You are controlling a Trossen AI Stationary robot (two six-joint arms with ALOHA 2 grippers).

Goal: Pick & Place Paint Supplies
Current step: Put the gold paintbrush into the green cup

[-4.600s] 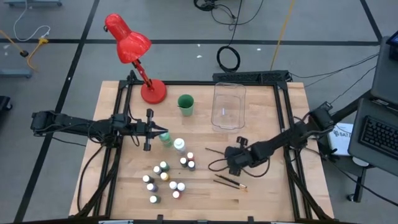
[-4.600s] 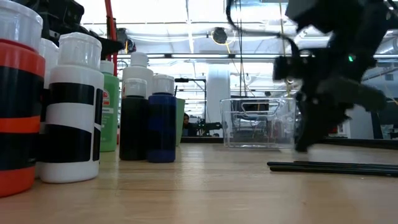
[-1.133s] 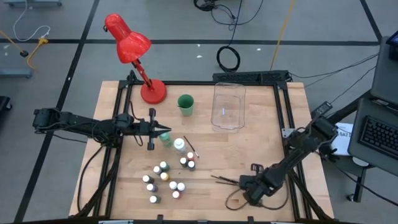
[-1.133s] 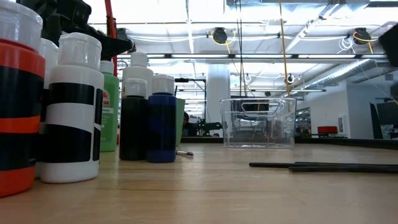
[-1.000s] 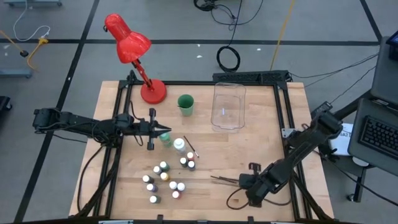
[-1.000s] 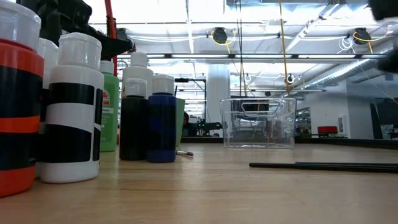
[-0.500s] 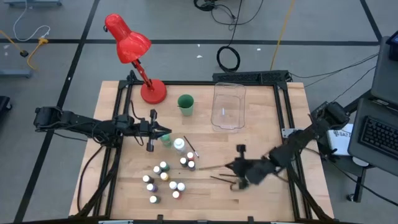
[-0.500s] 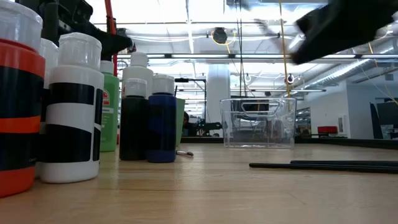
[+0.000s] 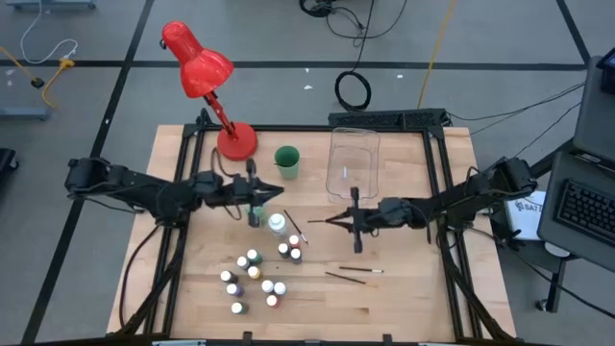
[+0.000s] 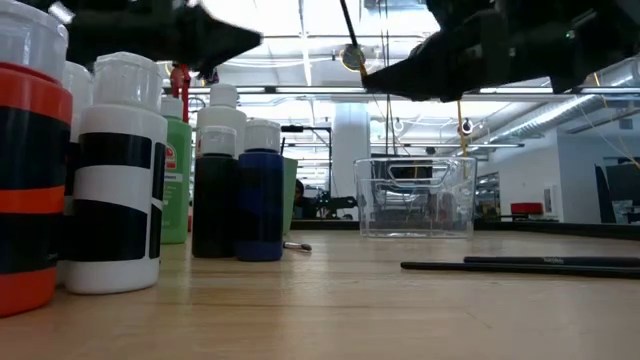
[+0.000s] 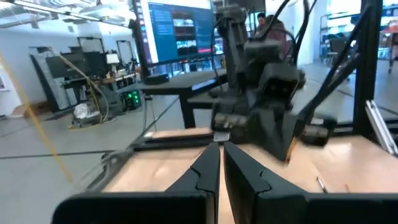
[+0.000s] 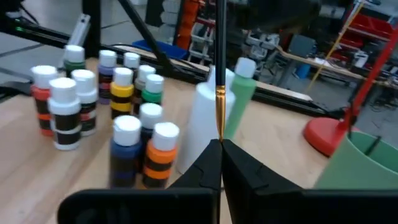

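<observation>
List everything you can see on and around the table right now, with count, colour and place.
Lamp: one, red, table's far left corner.
Cup: one, green, right of the lamp's base.
Bin: one, clear, far centre.
Tall bottles: two, green and white, mid-left.
Small bottles: about twelve, white caps, mixed colours, clustered near left.
Loose brushes: three, dark; one beside the white bottle, two near centre.
Held brush: one, dark, in the right hand.
Table: one, light wood.
Left hand: shut, empty, above the tall bottles.
Right hand: shut on the brush, mid-table.
</observation>
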